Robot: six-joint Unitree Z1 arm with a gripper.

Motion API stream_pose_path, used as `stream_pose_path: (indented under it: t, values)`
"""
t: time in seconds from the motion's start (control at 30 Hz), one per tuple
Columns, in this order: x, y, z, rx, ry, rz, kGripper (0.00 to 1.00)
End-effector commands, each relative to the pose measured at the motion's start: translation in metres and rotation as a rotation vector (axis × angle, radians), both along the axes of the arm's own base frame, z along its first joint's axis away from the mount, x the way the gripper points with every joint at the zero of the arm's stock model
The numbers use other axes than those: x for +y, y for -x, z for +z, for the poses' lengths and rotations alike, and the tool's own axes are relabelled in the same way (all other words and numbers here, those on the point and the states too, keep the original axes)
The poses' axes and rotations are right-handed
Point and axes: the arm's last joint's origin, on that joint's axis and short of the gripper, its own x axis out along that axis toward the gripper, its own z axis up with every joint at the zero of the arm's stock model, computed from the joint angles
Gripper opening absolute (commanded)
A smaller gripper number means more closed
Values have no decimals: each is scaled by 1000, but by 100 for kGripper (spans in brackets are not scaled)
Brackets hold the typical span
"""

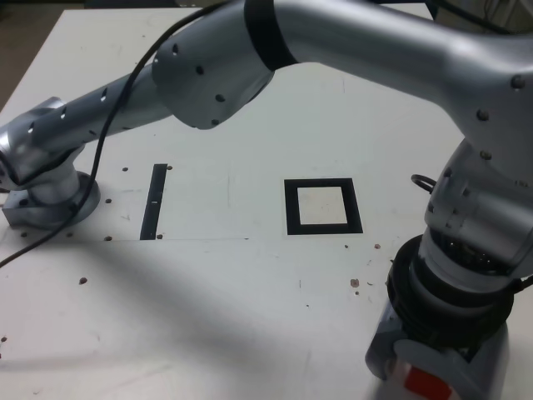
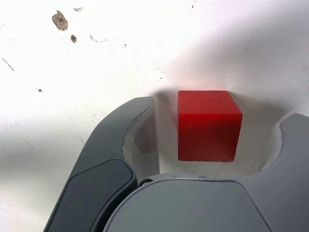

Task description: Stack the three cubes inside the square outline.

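Red cube [image 2: 208, 125] between pincer [image 2: 217, 128] jaws, black strip [image 1: 154, 201] beside square outline [image 1: 322, 207]

The table [image 1: 208, 317] is seen from above and in front in the exterior view, at middle range; in the wrist view, it is viewed closely between the jaws, with the red cube [image 2: 208, 124] shared by both

Red cube [image 2: 208, 124] sits flat on the white table – matte, plain faces. Square outline [image 1: 323, 207] – thick black border, pale centre, nothing inside.
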Motion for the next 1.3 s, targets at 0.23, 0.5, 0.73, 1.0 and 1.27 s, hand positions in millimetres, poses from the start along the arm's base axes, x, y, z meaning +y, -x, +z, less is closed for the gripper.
stream_pose_path:
  t: [0.23,0.5,0.73,1.0,1.27]
  values:
    - [-1,-2,-12,32,-4,1,77]
    - [0,-4,-12,27,-2,5,58]
    - [1,-10,1,-35,13,-2,32]
    - [1,-9,-9,8,12,-3,29]
    - [0,-7,-16,40,15,0,25]
